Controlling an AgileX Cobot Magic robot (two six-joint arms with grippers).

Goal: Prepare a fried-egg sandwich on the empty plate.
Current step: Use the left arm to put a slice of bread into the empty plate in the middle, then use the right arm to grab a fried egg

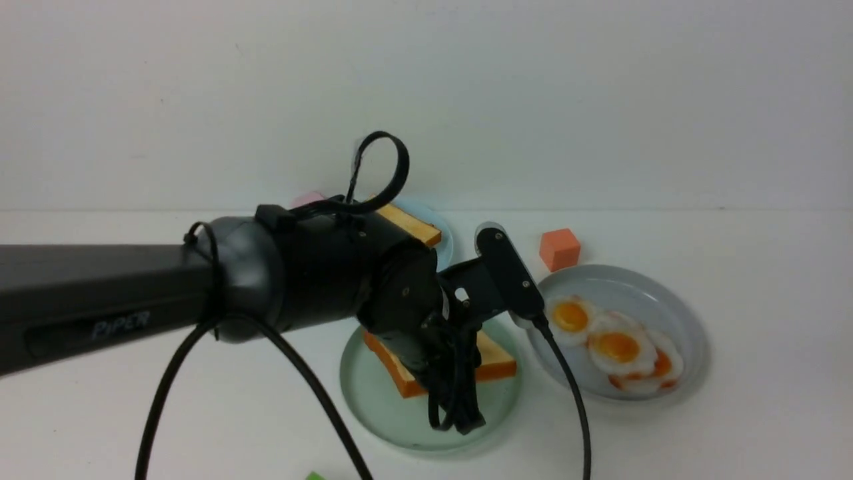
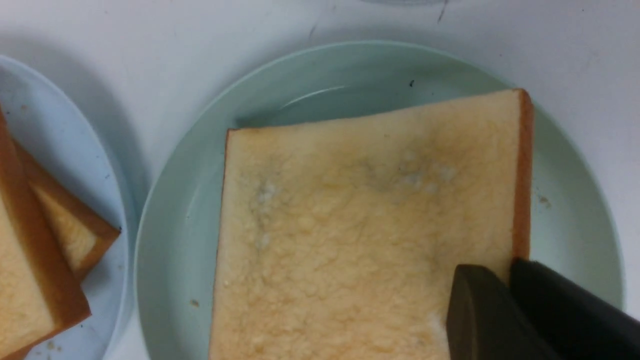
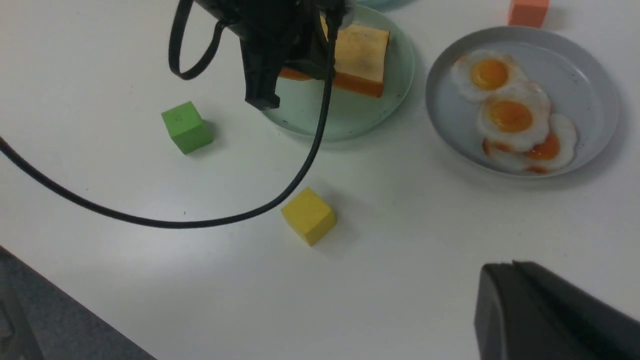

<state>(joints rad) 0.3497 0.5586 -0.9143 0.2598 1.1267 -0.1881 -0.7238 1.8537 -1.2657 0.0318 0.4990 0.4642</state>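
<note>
On mint-green plate [image 1: 380, 400], toast slice [image 1: 496, 363], left jaws' state unclear, right jaws closed, left arm [image 1: 100, 300] lettered PiPER

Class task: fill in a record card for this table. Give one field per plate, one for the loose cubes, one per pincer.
Mint-green plate: one toast slice, no egg on it
Grey plate: three fried eggs, overlapping
Light blue plate: two stacked toast slices
Cubes: orange cube just beyond grey plate; green cube and yellow cube nearer the robot
Left pincer: at the middle of the toast slice's edge
Right pincer: shut, above bare table
</note>
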